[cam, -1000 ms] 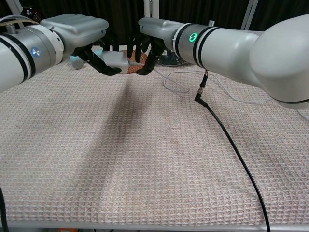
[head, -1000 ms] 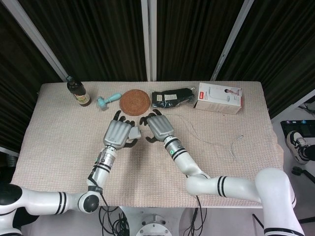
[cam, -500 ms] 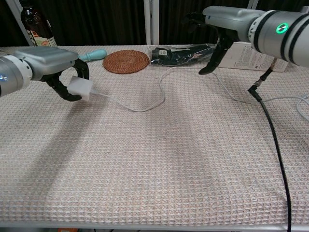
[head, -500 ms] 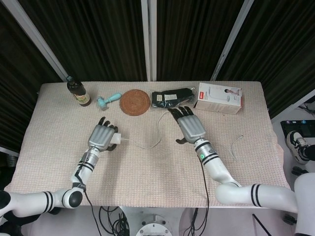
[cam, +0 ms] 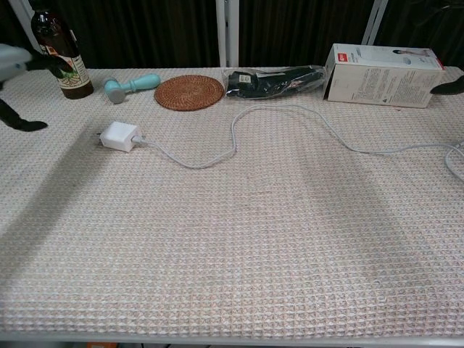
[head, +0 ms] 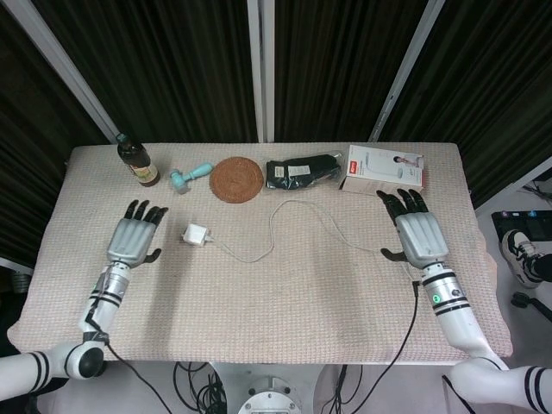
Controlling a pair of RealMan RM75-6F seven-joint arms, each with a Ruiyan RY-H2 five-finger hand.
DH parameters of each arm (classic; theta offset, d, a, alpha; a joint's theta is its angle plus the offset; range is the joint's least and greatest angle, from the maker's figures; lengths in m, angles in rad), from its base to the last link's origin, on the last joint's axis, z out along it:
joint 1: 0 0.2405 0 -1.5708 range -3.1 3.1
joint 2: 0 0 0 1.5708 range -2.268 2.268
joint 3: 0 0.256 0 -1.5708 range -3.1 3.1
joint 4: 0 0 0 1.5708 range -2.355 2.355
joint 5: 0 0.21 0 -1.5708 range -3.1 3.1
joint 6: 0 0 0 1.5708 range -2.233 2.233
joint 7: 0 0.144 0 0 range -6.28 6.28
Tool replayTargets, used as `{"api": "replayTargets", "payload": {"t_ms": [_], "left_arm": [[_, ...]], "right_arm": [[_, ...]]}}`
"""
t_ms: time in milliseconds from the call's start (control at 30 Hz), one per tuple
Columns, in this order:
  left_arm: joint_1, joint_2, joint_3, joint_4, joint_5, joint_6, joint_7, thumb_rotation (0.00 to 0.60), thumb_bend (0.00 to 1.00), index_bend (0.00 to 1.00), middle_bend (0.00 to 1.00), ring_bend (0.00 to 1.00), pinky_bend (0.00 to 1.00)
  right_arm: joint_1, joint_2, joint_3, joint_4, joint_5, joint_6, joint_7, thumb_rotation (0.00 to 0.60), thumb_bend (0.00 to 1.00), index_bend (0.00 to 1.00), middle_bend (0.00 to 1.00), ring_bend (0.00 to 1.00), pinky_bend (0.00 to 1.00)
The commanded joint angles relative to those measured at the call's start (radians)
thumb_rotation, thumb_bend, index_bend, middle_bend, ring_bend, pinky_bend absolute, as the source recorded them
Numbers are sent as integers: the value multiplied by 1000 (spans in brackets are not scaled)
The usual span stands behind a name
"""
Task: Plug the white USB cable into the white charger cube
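The white charger cube (head: 195, 235) (cam: 120, 135) lies on the cloth left of centre, with the white USB cable (head: 274, 226) (cam: 235, 130) plugged into its right side. The cable loops across the middle and runs off toward the right. My left hand (head: 134, 241) hovers to the left of the cube, fingers spread, holding nothing. My right hand (head: 417, 235) is far to the right, fingers spread and empty, with the cable's far end running under it. Only the dark fingers and part of the grey palm of the left hand (cam: 22, 123) show at the chest view's left edge.
Along the back edge stand a dark bottle (head: 138, 161) (cam: 62, 51), a teal handled tool (head: 190, 176) (cam: 130, 85), a round woven coaster (head: 237, 178) (cam: 189, 91), a black pouch (head: 302, 171) (cam: 274, 80) and a white box (head: 385, 168) (cam: 380, 75).
My left hand let go of the cube and drew back to the left. My right hand swung away to the right. The cube now lies on the cloth with the cable plugged in.
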Motion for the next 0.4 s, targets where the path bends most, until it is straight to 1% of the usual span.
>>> {"api": "replayTargets", "payload": {"t_ms": [33, 133, 200, 300, 400], "left_arm": [[159, 141, 43, -63, 129, 189, -139, 600, 240, 134, 144, 13, 1], [241, 211, 75, -107, 160, 255, -188, 600, 238, 141, 149, 13, 0], [293, 248, 92, -144, 165, 297, -199, 600, 238, 141, 150, 13, 0], [361, 279, 111, -187, 184, 358, -211, 600, 239, 141, 150, 13, 0], [415, 286, 119, -207, 211, 411, -221, 600, 238, 141, 150, 13, 0]], "right_arm": [[-144, 98, -73, -5, -141, 124, 139, 600, 140, 94, 167, 39, 31], [-218, 126, -102, 5, -193, 179, 206, 600, 145, 101, 168, 39, 31], [-259, 139, -116, 11, -230, 209, 245, 600, 148, 105, 169, 39, 31], [-306, 144, -122, 24, -271, 253, 273, 600, 153, 116, 172, 40, 30], [-336, 148, -121, 31, -295, 270, 291, 600, 156, 130, 179, 41, 30]]}}
